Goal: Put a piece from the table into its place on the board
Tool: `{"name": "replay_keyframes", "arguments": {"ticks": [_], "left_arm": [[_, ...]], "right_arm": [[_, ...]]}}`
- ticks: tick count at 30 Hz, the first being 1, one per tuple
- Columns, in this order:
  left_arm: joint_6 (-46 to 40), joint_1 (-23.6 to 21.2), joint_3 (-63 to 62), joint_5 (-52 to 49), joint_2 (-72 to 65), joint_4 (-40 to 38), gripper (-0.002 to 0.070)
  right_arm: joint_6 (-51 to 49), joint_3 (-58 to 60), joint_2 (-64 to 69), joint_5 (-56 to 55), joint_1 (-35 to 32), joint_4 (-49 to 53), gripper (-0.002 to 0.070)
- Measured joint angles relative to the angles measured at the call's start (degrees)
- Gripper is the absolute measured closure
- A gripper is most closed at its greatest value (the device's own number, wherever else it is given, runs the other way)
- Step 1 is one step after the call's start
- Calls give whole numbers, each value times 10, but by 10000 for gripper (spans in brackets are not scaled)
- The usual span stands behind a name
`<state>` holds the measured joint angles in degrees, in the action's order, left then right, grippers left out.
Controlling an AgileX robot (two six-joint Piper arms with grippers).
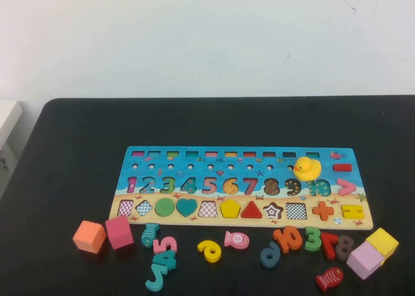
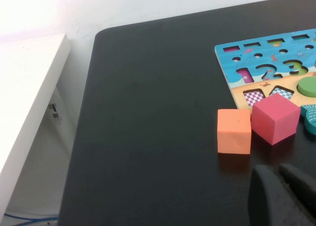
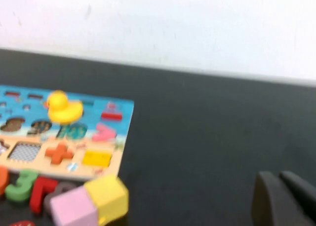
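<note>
yellow duck: sits upright over the numerals 9 and 10, near the right end.
orange cube: on the near left, just beside the magenta cube.
teal fish: just right of the magenta cube.
pink 5: overlaps the teal 4 in a small cluster.
yellow 6: lies alone near the middle front.
pink fish: right of the yellow 6.
orange 10: in a heap with the green 3 and red 7.
yellow cube: touches the lilac cube at far right.
red fish: near the front edge, left of the lilac cube.
white shelf: stands off the left side.
</note>
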<state>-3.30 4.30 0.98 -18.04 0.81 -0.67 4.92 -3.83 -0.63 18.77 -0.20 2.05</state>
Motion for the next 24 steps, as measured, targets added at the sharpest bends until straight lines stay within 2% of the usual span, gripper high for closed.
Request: {"name": "replay_keyframes", "arguments": {"ticks": [10, 24], "left_arm": [[0, 0, 0, 0, 0, 0, 676], [1, 0, 0, 0, 0, 0, 676]], "right_arm": [[-71, 53, 0, -39, -12, 0, 657], [-86, 52, 0, 10, -32, 1, 658]]}}
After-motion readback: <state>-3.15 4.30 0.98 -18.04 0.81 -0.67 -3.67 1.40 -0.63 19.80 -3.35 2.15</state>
